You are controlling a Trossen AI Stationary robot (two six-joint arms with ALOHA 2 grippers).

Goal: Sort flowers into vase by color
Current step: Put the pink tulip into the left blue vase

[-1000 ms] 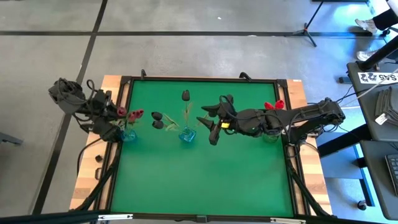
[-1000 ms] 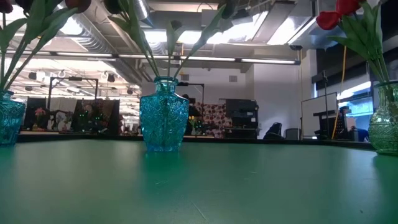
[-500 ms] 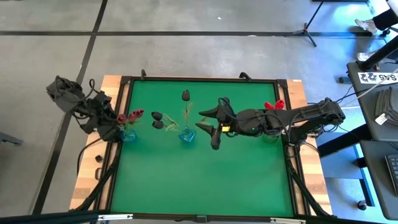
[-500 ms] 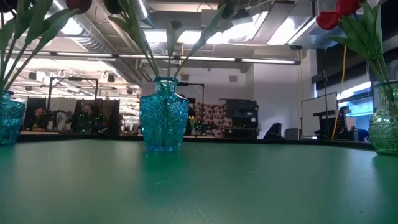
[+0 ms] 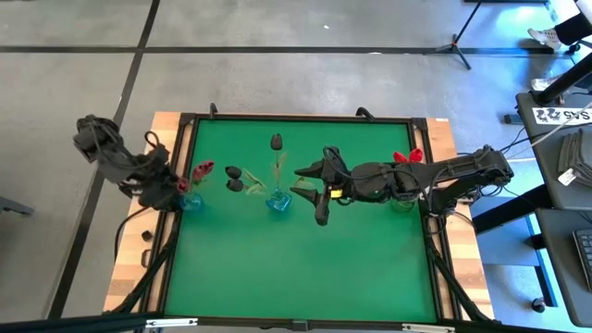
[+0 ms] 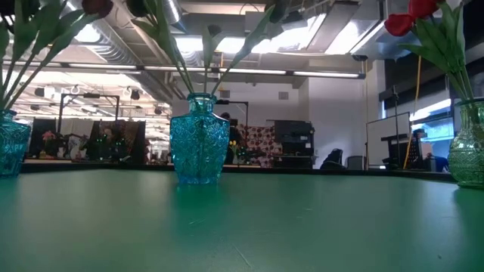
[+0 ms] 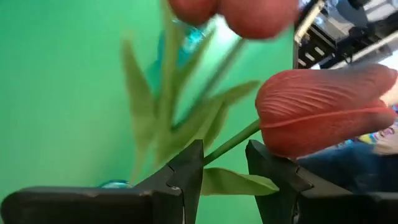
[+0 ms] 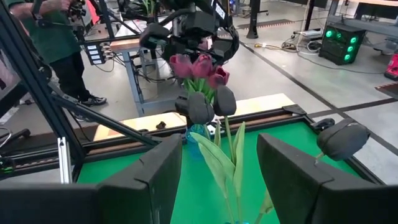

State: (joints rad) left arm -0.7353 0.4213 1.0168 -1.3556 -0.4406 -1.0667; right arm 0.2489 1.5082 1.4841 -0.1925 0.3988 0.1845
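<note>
- The left tool (image 5: pixel 178 188) hung at the bench's (image 5: pixel 305 268) left edge beside the left blue vase (image 5: pixel 191 201). Its jaws stood partly apart, a pink-maroon tulip's (image 7: pixel 323 111) stem running between them, seemingly untouched; probably a release.
- The right tool (image 5: pixel 313 190) hovered just right of the middle blue vase (image 5: pixel 277 201), jaws wide and empty, likely waiting.
- Colours sat apart: pink-maroon heads in the left vase, near-black tulips (image 5: pixel 236 178) in the middle one, red tulips (image 5: pixel 408 156) in the right vase (image 6: pixel 469 145).
- The vases were faceted, ribbed glass; the stems thin and green, the petals finely veined.
</note>
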